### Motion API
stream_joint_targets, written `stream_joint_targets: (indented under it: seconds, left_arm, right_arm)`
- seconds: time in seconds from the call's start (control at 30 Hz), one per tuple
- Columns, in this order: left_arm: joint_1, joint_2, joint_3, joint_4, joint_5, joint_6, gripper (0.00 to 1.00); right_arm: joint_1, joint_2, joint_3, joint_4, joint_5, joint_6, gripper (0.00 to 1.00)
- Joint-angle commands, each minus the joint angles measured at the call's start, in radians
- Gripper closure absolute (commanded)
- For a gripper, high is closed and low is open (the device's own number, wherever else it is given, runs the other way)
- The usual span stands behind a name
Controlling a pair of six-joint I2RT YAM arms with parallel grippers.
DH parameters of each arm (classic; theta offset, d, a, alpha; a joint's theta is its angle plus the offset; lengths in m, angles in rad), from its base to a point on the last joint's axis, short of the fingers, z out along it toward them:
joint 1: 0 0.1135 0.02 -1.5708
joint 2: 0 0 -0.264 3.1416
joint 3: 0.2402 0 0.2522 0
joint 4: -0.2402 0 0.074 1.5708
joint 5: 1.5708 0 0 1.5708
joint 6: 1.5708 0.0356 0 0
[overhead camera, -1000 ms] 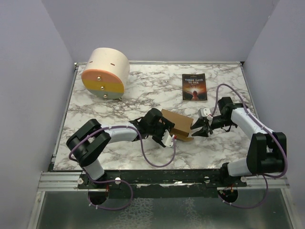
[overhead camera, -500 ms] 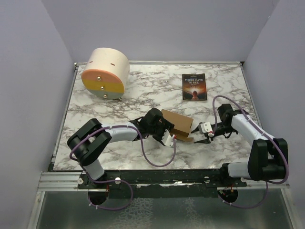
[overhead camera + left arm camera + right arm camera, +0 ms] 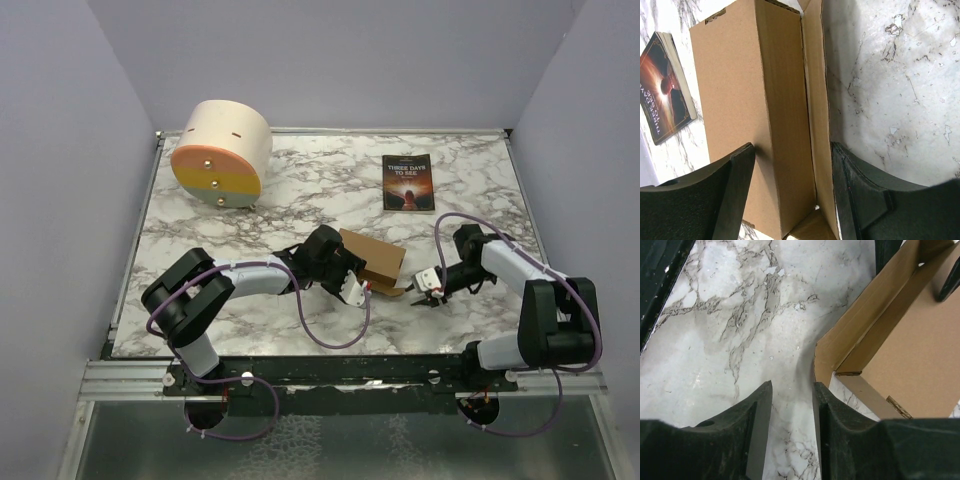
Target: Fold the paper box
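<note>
The paper box (image 3: 375, 260) is brown cardboard, partly folded, lying mid-table with its open side toward the right arm. My left gripper (image 3: 350, 285) is at its near left end. In the left wrist view the left gripper (image 3: 792, 145) straddles a folded side wall of the paper box (image 3: 765, 100), with both fingers pressed against the cardboard. My right gripper (image 3: 428, 290) is low at the box's near right corner. In the right wrist view the right gripper (image 3: 793, 383) has a narrow gap over bare marble, and its right finger touches the edge of a raised flap (image 3: 840, 347).
A dark paperback book (image 3: 408, 183) lies behind the box at the right and also shows in the left wrist view as the book (image 3: 665, 85). A big cream cylinder with an orange-yellow face (image 3: 222, 152) stands at the back left. Purple walls close in the table.
My right gripper has swung down toward the near edge, to the box's near right corner. The left jaws have closed in on the box wall.
</note>
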State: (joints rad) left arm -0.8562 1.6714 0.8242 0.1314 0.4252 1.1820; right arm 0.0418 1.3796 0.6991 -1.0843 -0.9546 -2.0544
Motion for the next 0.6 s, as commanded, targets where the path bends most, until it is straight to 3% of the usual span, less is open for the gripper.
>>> stream_joint_targets:
  seconds: [0.0, 0.4, 0.57]
  left_arm:
    - [0.005, 0.019, 0.013, -0.051, 0.015, -0.005, 0.37]
    - [0.004, 0.043, 0.020, -0.061, 0.026, -0.007, 0.37]
    - [0.004, 0.048, 0.023, -0.065, 0.029, -0.008, 0.37]
  right_arm:
    - [-0.003, 0.053, 0.037, 0.012, 0.028, -0.408, 0.63]
    - [0.014, 0.052, -0.007, 0.169, 0.058, -0.450, 0.60]
    - [0.048, 0.069, -0.004, 0.190, 0.074, -0.442, 0.64]
